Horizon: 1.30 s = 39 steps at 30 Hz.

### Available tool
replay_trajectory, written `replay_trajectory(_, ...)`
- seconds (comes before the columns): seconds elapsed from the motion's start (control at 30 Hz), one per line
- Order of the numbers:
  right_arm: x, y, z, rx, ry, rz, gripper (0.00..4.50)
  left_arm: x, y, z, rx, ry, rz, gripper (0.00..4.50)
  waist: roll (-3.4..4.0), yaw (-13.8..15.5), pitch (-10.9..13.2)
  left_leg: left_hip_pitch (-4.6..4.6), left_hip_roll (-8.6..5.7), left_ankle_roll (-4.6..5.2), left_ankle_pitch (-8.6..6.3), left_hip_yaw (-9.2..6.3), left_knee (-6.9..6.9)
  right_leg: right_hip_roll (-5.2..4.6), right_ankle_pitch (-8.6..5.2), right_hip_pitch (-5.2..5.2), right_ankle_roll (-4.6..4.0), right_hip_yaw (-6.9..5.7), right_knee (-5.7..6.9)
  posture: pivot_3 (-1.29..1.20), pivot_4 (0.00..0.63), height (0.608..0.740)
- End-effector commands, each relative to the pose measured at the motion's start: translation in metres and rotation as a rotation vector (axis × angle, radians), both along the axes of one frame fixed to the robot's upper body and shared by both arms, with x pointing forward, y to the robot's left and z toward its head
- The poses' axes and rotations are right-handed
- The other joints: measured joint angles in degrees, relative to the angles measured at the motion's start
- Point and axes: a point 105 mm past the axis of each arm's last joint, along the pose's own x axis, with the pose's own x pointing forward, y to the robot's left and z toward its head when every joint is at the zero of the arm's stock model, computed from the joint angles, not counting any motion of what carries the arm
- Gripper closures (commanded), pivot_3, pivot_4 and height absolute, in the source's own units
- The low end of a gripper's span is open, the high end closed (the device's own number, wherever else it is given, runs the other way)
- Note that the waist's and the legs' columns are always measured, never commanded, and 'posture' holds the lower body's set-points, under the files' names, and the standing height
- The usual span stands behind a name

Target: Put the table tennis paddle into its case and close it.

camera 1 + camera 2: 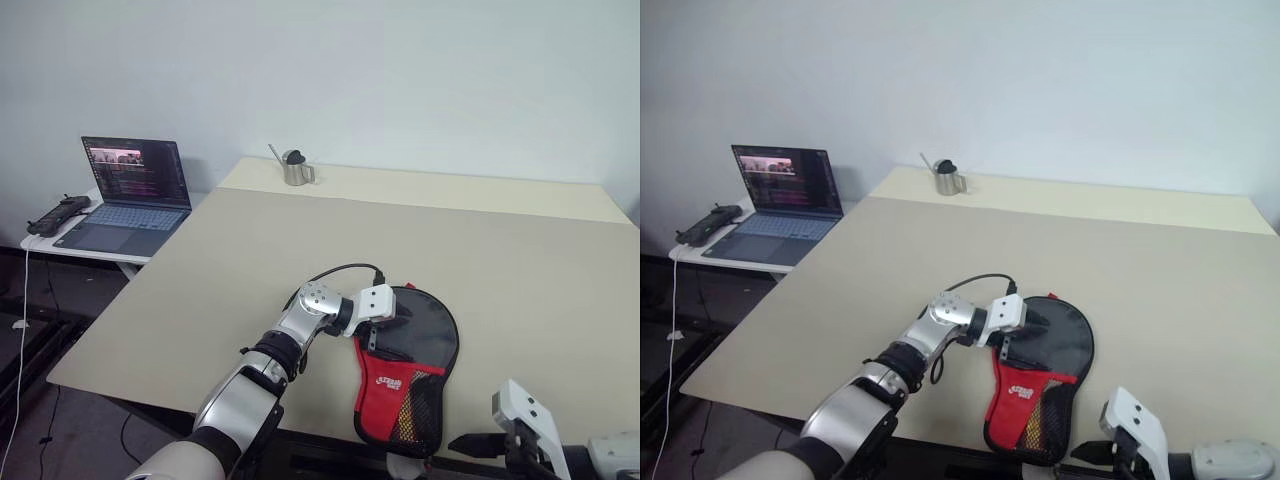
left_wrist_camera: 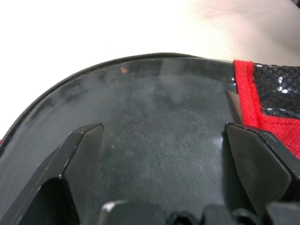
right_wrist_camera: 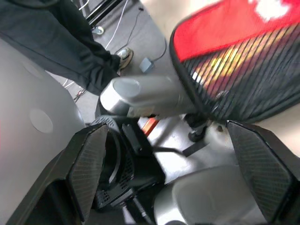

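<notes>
The case (image 1: 425, 335) lies flat near the table's front edge, its black upper part toward the far side. Its red lower part with the mesh pocket (image 1: 400, 400) reaches the edge. My left gripper (image 1: 398, 317) sits at the left rim of the black part. In the left wrist view its fingers (image 2: 84, 140) stand wide apart over the black surface (image 2: 159, 103), open, with nothing between them. My right gripper (image 3: 168, 129) hangs below the front edge, right of the case's red end (image 3: 243, 56), and is open and empty. The table tennis paddle is hidden.
A metal cup (image 1: 297, 169) stands at the far side of the beige table (image 1: 250, 250). An open laptop (image 1: 130, 195) and a black controller (image 1: 60, 213) rest on a low white side table at the left. A person's dark trouser leg (image 3: 70, 51) stands on the floor below.
</notes>
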Motion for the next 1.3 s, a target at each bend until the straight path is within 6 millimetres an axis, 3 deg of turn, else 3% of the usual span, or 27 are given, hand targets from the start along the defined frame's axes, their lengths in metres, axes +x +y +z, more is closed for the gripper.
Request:
replay_trajectory(0.03, 0.037, -0.004, 0.019, 0.023, -0.158, -0.038, 0.04, -0.014, 0.011, -0.032, 0.093, 0.086, -0.006, 0.00, -0.03, -0.2, 0.0, 0.01, 0.01, 0.00, 0.00, 0.01, -0.01, -0.01, 0.00, -0.01, 0.00, 0.01, 0.00, 0.00, 0.150, 0.740)
replay_trajectory(0.13, 0.077, -0.007, 0.030, 0.058, -0.276, -0.093, 0.04, -0.010, 0.024, -0.020, 0.041, 0.080, 0.033, 0.00, 0.01, -0.4, 0.1, 0.01, 0.05, 0.00, 0.00, 0.06, -0.05, -0.19, -0.02, -0.04, -0.05, 0.04, 0.02, 0.00, 0.150, 0.740)
replay_trajectory(0.3, 0.127, -0.010, 0.039, 0.105, -0.413, -0.158, 0.04, -0.012, 0.045, 0.004, -0.039, 0.060, 0.093, 0.00, 0.10, -1.4, 0.4, -0.30, 0.21, -0.01, 0.00, 0.00, -0.18, 0.27, 0.07, -0.27, -0.51, 0.04, 0.24, 0.00, 0.150, 0.740)
replay_trajectory(0.4, 0.145, -0.008, 0.041, 0.131, -0.472, -0.156, 0.04, -0.016, 0.056, 0.023, -0.095, 0.052, 0.137, 0.00, 0.42, -2.0, 0.6, -0.59, 0.23, -0.01, 0.00, 0.05, -0.20, 0.34, 0.01, -0.70, -0.62, 0.11, 0.41, 0.00, 0.150, 0.740)
replay_trajectory(0.57, 0.160, -0.004, 0.042, 0.167, -0.549, -0.122, 0.04, -0.025, 0.074, 0.047, -0.164, 0.060, 0.228, 0.00, 0.63, -2.0, 1.1, -0.96, 0.23, -0.05, 0.03, 0.03, -0.07, 0.35, -0.19, -1.29, -0.87, 0.09, 1.12, 0.00, 0.150, 0.740)
replay_trajectory(0.73, 0.178, -0.008, 0.038, 0.166, -0.594, -0.081, 0.04, -0.028, 0.112, 0.071, -0.249, 0.040, 0.454, 0.00, 0.72, -2.1, 1.4, -0.86, 0.25, -0.19, 0.12, -0.01, -0.04, 0.35, -0.16, -1.25, -0.88, 0.07, 1.28, 0.00, 0.150, 0.740)
replay_trajectory(1.0, 0.205, -0.054, 0.042, 0.101, -0.614, -0.186, 0.04, -0.017, 0.142, 0.089, -0.284, -0.080, 0.713, 0.00, 0.74, -1.7, 1.5, -0.86, 0.21, -0.26, 0.17, 0.01, 0.00, 0.31, -0.13, -1.22, -0.88, 0.07, 1.26, 0.00, 0.150, 0.740)
replay_trajectory(1.1, 0.212, -0.071, 0.045, 0.066, -0.627, -0.221, 0.04, -0.012, 0.145, 0.088, -0.266, -0.106, 0.746, 0.00, 0.78, -1.7, 1.6, -0.85, 0.21, -0.26, 0.16, 0.05, -0.04, 0.29, -0.13, -1.24, -0.89, 0.09, 1.25, 0.00, 0.150, 0.740)
replay_trajectory(1.3, 0.211, -0.076, 0.048, 0.050, -0.615, -0.232, 0.04, -0.009, 0.141, 0.082, -0.254, -0.109, 0.729, 0.00, 0.83, -1.7, 1.6, -0.85, 0.23, -0.27, 0.17, 0.07, -0.04, 0.31, -0.13, -1.25, -0.89, 0.11, 1.27, 0.00, 0.150, 0.740)
